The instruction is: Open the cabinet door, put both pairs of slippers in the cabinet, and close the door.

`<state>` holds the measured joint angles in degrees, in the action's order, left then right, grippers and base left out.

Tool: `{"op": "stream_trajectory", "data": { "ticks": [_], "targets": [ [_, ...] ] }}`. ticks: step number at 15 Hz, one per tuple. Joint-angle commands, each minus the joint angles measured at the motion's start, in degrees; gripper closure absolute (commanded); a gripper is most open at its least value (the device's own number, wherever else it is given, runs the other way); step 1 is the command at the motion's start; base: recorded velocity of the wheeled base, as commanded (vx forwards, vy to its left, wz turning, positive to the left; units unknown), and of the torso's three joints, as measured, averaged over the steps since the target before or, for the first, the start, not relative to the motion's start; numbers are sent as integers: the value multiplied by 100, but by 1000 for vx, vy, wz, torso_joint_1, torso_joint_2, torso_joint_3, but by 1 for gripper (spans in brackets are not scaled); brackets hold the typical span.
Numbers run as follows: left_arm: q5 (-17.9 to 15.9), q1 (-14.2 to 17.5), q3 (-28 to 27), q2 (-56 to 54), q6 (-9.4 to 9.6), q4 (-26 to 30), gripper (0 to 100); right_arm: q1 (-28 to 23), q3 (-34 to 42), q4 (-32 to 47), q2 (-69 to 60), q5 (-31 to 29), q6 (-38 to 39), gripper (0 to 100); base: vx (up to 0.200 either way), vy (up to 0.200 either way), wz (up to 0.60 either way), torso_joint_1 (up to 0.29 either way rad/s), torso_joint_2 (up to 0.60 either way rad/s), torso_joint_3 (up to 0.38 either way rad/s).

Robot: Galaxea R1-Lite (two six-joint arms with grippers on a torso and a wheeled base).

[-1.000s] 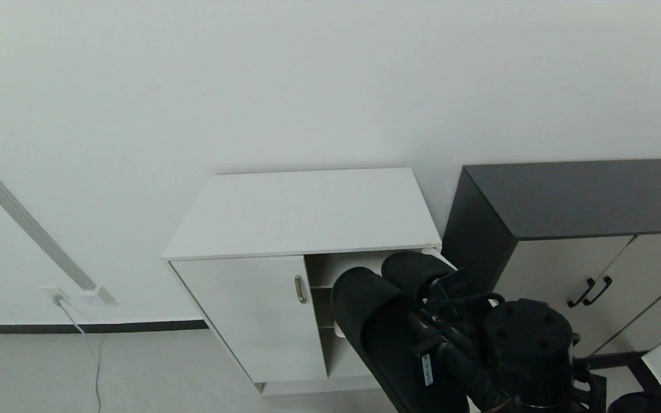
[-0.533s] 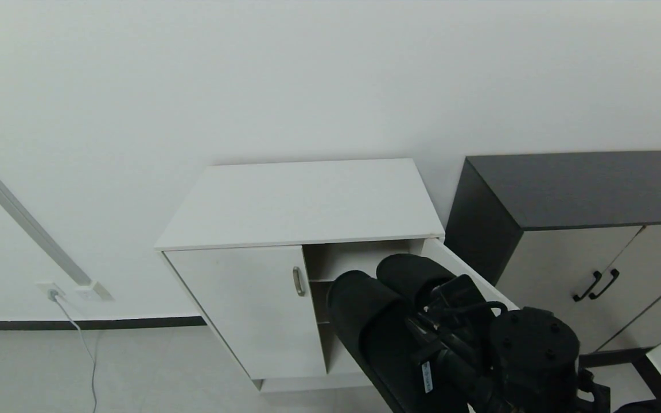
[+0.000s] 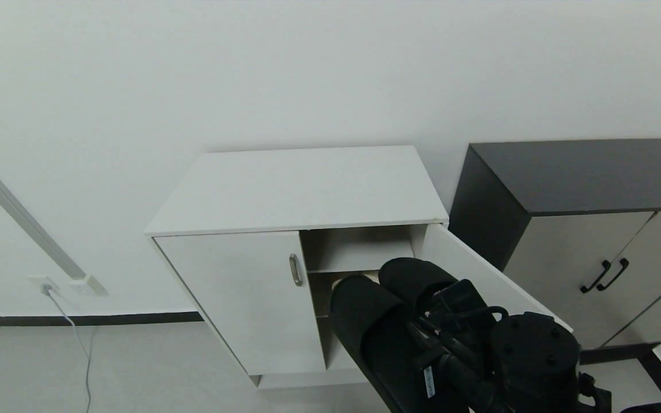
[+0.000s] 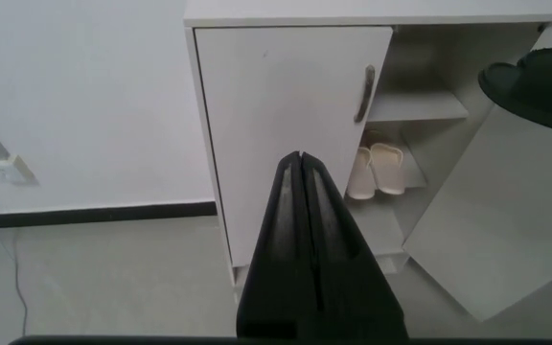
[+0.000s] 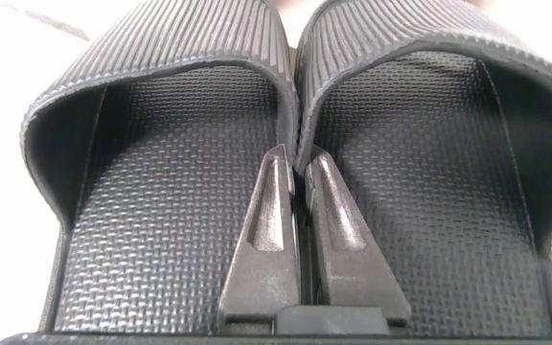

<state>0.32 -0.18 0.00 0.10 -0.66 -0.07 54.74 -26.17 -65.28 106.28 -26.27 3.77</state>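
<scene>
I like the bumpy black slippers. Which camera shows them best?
The right wrist view: the black slippers sit side by side up close, bumps plain, the right hand pinching their inner edges. The head view shows them from above by the cabinet; the left wrist view, one edge.

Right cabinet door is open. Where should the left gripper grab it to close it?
Probably the free edge of the open door, from the front: the panel is thin, swung out towards the robot, and shows no handle. The left gripper is shut; open it first.
</scene>
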Motion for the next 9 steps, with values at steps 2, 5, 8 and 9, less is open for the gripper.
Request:
{"op": "stream_trajectory", "data": {
  "ticks": [2,5,8,9],
  "targets": [
    [3,1,0,8,-4,-1,100,-16,33,-2,25,8,10,100,0,0,0,-161,378,212],
    [3,1,0,8,-4,-1,100,-16,25,-11,130,8,10,100,0,0,0,-185,429,246],
    [3,1,0,8,-4,-1,100,-16,42,-64,130,8,10,100,0,0,0,-220,531,307],
    [3,1,0,8,-4,-1,100,-16,42,-134,165,8,1,100,0,0,0,-232,564,325]
  ]
}}
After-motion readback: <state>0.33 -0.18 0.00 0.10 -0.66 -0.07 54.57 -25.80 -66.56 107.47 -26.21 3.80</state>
